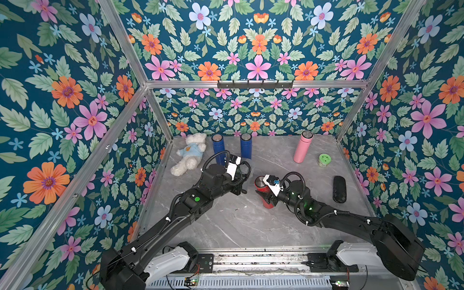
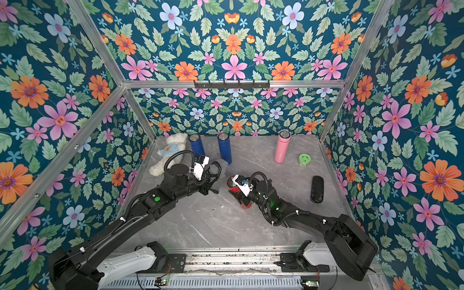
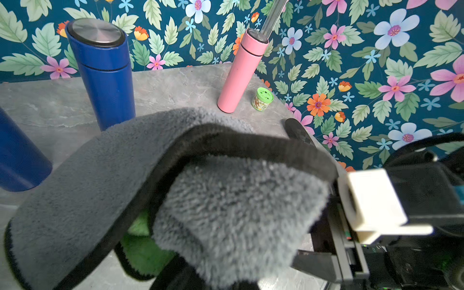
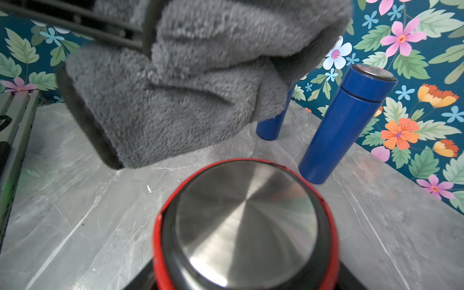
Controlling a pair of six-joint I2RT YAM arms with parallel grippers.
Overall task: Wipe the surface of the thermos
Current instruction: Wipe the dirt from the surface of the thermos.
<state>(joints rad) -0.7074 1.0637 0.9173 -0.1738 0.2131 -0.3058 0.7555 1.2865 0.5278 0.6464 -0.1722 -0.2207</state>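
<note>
The red thermos with a steel lid is held tipped to the left mid-table in both top views. My right gripper is closed round its body from the right, just under the lid. My left gripper hangs to the left of it, shut on a grey fluffy cloth with a green underside. The cloth covers the left fingers. In the right wrist view the cloth hangs beyond the lid, apart from the thermos.
Two blue thermoses stand at the back behind the left gripper. A pink thermos and a green-lidded jar stand back right. A black case lies at the right, a teddy bear back left. Flowered walls enclose the table.
</note>
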